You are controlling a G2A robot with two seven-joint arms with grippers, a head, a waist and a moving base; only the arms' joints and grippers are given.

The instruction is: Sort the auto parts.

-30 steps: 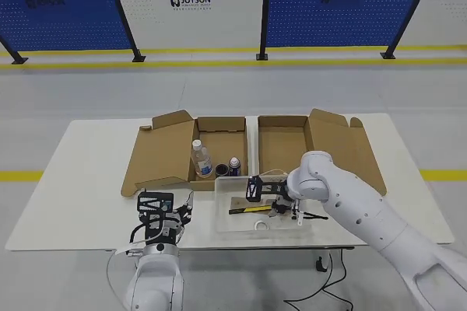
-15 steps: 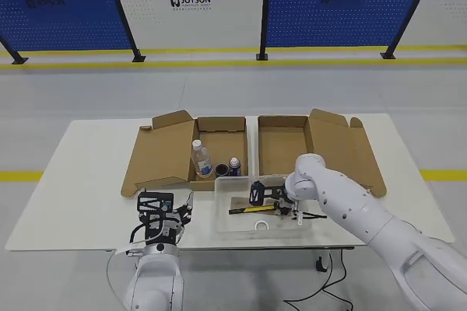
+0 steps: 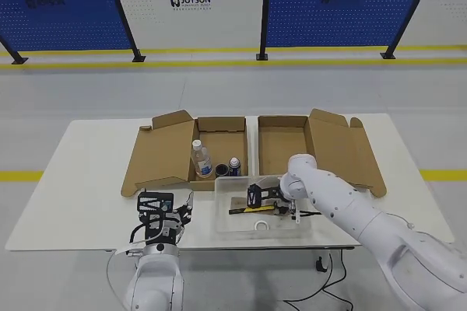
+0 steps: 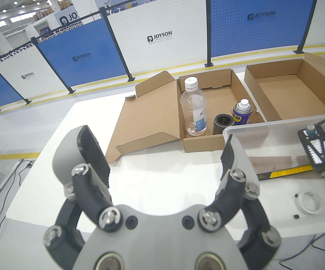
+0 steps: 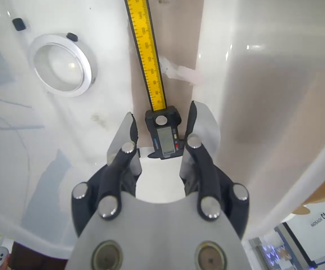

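Note:
A digital caliper (image 5: 157, 57) with a yellow scale and a black display head lies on the bottom of a clear plastic bin (image 3: 219, 210). My right gripper (image 5: 162, 125) is down inside the bin, open, with one finger on each side of the display head and a small gap on both sides. From above, the right gripper (image 3: 255, 194) sits over the caliper (image 3: 241, 209). A silver metal ring (image 5: 64, 65) lies loose in the bin beside the scale. My left gripper (image 4: 162, 155) hangs open and holds nothing, above the table's front edge, left of the bin (image 4: 264, 123).
Two open cardboard boxes stand behind the bin. The left box (image 3: 222, 124) holds a water bottle (image 4: 193, 110), a black cylinder (image 4: 221, 123) and a spray can (image 4: 242, 112). The right box (image 3: 284, 148) has a bare floor. A small black screw (image 5: 19, 24) lies near the ring.
The right arm's elbow has swung left, and its gripper has edged slightly toward the table's front over the caliper. The left arm has not moved.

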